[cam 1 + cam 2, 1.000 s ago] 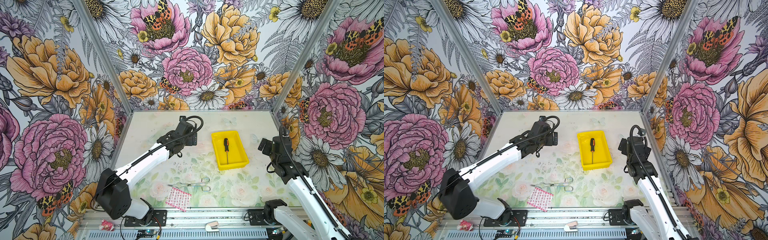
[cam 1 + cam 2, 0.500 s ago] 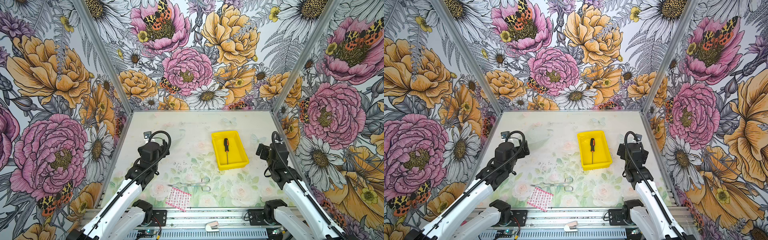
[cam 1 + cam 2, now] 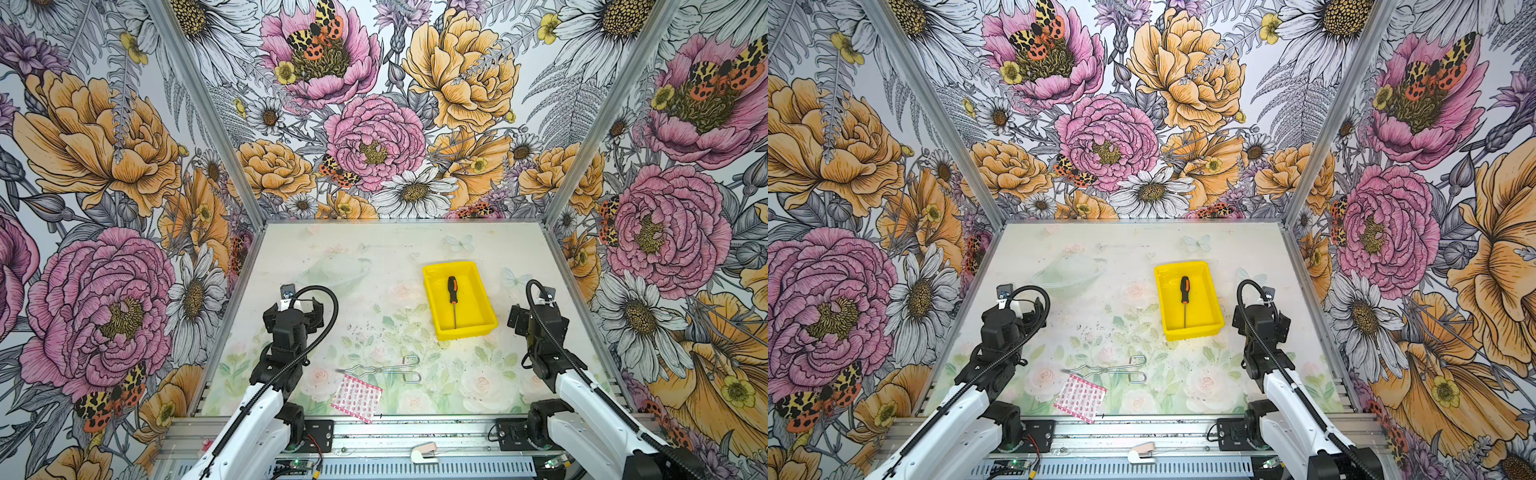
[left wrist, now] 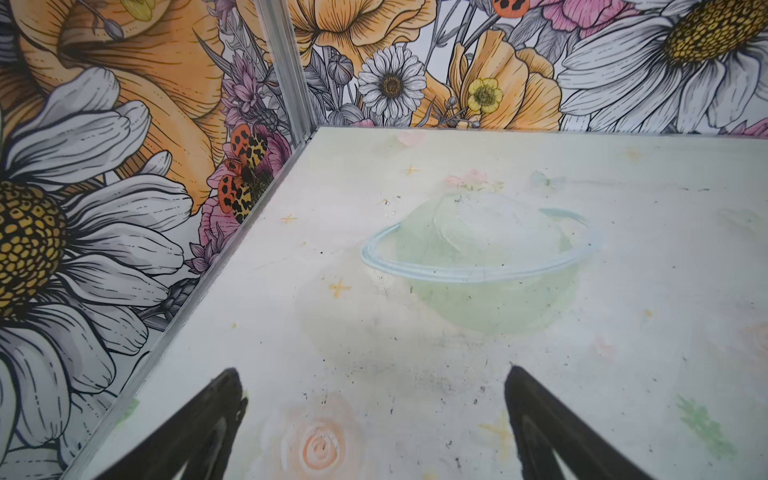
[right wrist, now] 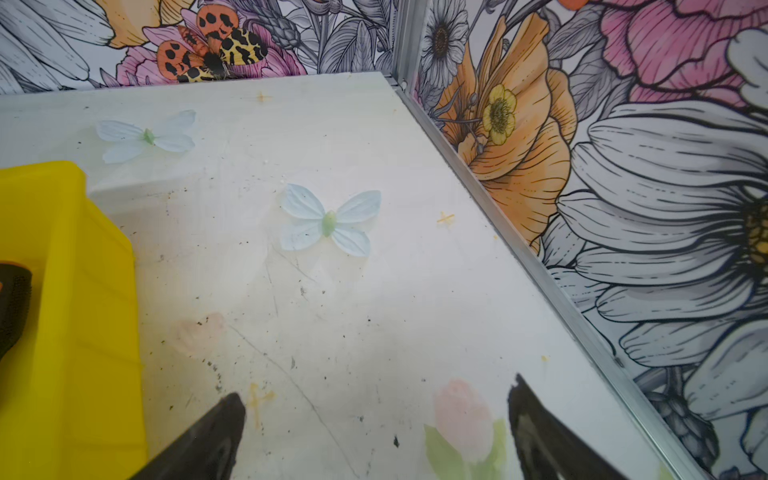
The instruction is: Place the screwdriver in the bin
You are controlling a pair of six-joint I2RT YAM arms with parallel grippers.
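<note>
Task item: I see the screwdriver (image 3: 453, 299) lying flat inside the bin (image 3: 465, 332), with its handle toward the back wall.
Container: the bin sits on the table (image 3: 374, 257), right of middle.
Left tool: the left gripper (image 4: 372, 374) has its jaws spread wide and empty over bare table.
Right tool: the right gripper (image 5: 376, 388) has its jaws apart, holds nothing, and is near the bin's right wall without touching it.
Clutter: the tongs (image 3: 382, 369) and the pink sheet (image 3: 357, 397) lie near the front edge, apart from the bin.

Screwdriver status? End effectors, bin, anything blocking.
Left end effector open, empty. Right end effector open, empty, beside bin. Screwdriver lying flat in bin. Nothing in the way; tongs lie apart.
</note>
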